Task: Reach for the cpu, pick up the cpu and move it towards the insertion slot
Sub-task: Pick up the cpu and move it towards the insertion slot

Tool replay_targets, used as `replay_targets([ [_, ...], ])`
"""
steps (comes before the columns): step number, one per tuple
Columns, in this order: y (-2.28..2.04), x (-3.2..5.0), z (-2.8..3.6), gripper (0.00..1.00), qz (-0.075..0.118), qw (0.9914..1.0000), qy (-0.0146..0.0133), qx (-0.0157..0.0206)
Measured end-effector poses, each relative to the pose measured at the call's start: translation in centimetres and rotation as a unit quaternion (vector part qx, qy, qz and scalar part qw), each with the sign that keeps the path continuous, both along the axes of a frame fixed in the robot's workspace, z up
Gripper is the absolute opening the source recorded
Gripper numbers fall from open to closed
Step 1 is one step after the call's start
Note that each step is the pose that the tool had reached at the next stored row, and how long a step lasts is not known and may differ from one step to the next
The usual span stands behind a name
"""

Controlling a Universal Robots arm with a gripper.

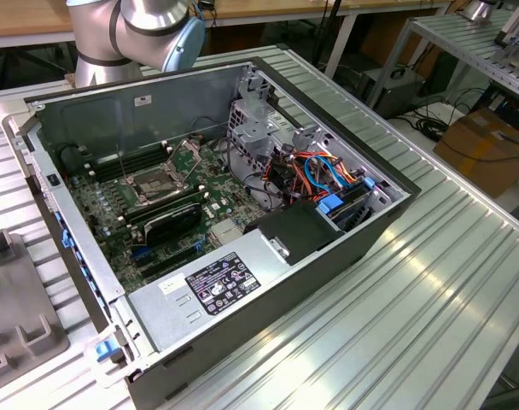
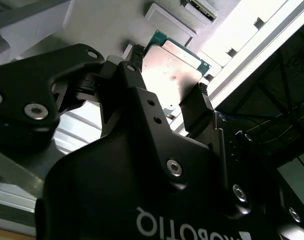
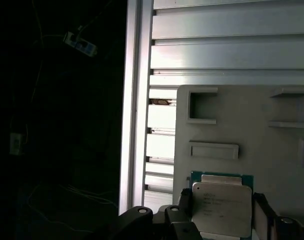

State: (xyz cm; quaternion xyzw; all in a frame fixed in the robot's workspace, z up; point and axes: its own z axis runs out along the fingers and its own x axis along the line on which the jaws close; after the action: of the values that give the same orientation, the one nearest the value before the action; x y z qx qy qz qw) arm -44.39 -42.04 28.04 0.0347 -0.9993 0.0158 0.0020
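The cpu (image 2: 174, 60) (image 3: 222, 200), a small silver-faced square chip with a green rim, lies flat at a pale grey holder plate (image 3: 232, 125). In both wrist views my gripper (image 2: 167, 77) (image 3: 222, 212) straddles it. One black finger (image 2: 136, 57) presses one edge and the other finger (image 2: 196, 97) the opposite edge, so it is shut on the chip. The insertion slot (image 1: 153, 184), a shiny metal-framed socket with a dark centre, sits on the motherboard inside the open computer case (image 1: 387, 213) in the exterior view. The arm's grey joint (image 1: 131, 30) stands behind the case.
A slatted aluminium table (image 3: 217, 50) carries the holder plate, with a dark drop beyond its edge rail (image 3: 137, 125). In the case are a labelled grey power supply (image 1: 217, 282), a black ribbed card (image 1: 170, 222) and a drive cage with cables (image 1: 328, 179). A grey fixture (image 1: 20, 316) lies at the exterior view's left.
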Motion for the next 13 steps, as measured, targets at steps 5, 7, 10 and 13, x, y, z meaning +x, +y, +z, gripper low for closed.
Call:
replay_targets([
  [5, 0.0, 0.0, 0.94, 0.55, 0.0, 1.0, 0.0, 0.0],
  [7, 0.0, 0.0, 1.3, 0.55, 0.0, 1.0, 0.0, 0.0],
  [10, 0.0, 0.0, 1.72, 0.55, 0.0, 1.0, 0.0, 0.0],
  [13, 0.0, 0.0, 1.97, 0.55, 0.0, 1.0, 0.0, 0.0],
])
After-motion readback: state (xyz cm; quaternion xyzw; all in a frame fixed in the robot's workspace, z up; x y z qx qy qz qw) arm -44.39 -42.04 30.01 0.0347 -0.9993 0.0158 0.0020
